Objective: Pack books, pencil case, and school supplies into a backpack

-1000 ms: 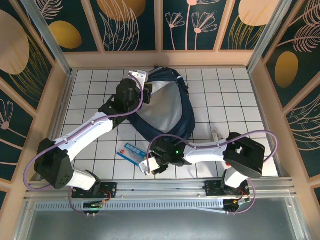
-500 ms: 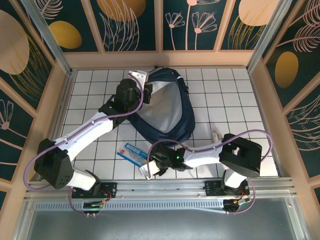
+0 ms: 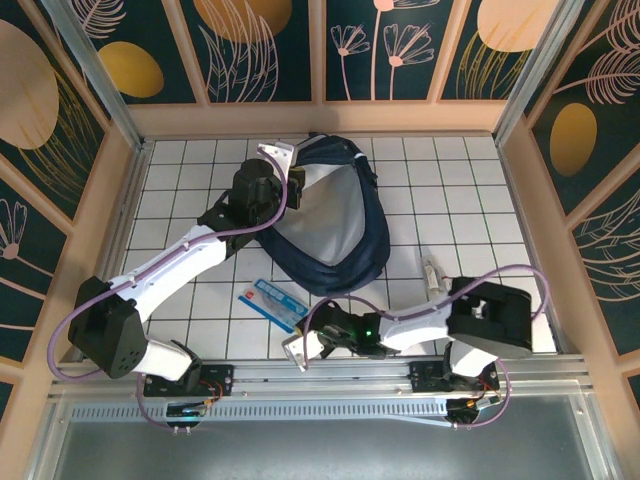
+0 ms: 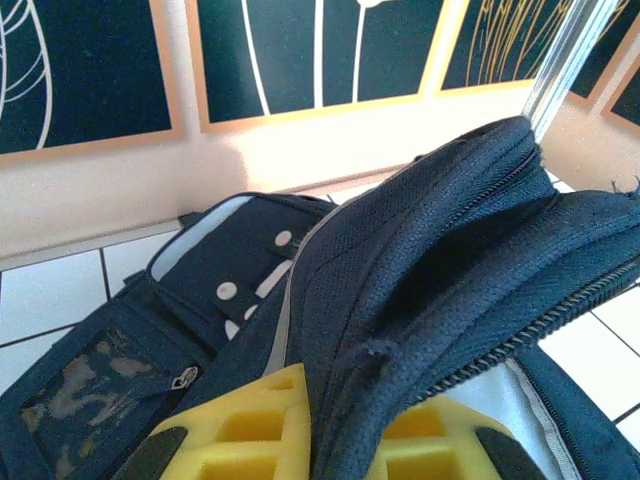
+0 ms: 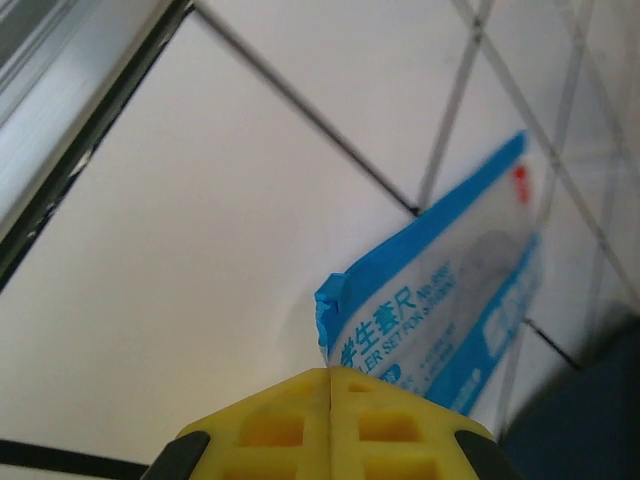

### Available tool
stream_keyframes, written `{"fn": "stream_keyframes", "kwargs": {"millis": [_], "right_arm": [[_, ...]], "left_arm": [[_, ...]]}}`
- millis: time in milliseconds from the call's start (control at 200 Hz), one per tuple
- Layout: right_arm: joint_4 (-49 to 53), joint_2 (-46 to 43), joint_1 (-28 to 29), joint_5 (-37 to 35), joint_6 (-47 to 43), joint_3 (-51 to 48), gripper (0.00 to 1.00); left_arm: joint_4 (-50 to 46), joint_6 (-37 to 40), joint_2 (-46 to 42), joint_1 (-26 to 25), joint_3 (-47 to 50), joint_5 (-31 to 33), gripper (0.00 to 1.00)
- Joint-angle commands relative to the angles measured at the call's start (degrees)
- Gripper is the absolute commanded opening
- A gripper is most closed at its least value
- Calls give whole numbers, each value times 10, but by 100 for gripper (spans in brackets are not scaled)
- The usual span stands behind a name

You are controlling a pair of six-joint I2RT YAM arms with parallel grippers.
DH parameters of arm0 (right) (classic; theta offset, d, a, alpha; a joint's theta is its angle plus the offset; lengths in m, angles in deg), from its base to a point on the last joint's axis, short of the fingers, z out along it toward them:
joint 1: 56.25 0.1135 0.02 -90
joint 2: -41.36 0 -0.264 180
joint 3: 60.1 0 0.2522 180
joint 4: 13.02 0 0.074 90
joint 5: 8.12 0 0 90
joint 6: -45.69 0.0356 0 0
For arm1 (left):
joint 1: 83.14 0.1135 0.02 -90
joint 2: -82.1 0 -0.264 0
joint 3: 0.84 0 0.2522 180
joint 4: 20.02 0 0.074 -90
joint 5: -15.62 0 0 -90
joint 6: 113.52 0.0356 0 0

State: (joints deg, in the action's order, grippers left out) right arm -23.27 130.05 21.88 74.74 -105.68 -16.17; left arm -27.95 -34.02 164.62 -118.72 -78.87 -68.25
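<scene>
At the far middle of the white tiled surface (image 3: 460,200) lies the large navy-blue fabric backpack (image 3: 372,225), its mouth open and the pale lining showing. The left end effector (image 3: 287,185) pinches a fold of the rim between its yellow pads (image 4: 250,430) and holds it up. I judge it must hold firm, so that the mouth does not fall shut.

Near the front edge, close to the backpack's near side, lies a flat blue-and-white plastic stationery packet (image 3: 272,303). The right end effector (image 3: 295,348) is low beside it, pads pressed together. The packet's edge reaches them, but I cannot tell if it is caught. The packet looks thin and slippery, so a deep grip on its edge would be safer before lifting.

A small whitish tube-like stick (image 3: 430,272) lies beside the right arm.
</scene>
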Motion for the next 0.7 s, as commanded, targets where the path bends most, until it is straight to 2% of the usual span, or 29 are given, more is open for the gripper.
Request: {"fn": "stream_keyframes", "kwargs": {"millis": [0,190,340,460,535,696], "right_arm": [[-24,-99,8,-39,47,-2,0],[42,-253,4,-85,56,14,0],[78,-339,-26,-101,49,47,0],[87,-370,-74,-106,32,77,0],[64,-380,-121,-85,26,84,0],[6,-350,-227,-41,8,109,0]], "left_arm": [[35,4,-25,0,-23,-1,0],[15,39,-26,0,-48,-4,0],[5,49,-23,0,-59,-13,0],[0,51,-17,0,-68,-35,0],[-5,52,-12,0,-74,-57,0],[3,48,-7,0,-75,-84,0]]}}
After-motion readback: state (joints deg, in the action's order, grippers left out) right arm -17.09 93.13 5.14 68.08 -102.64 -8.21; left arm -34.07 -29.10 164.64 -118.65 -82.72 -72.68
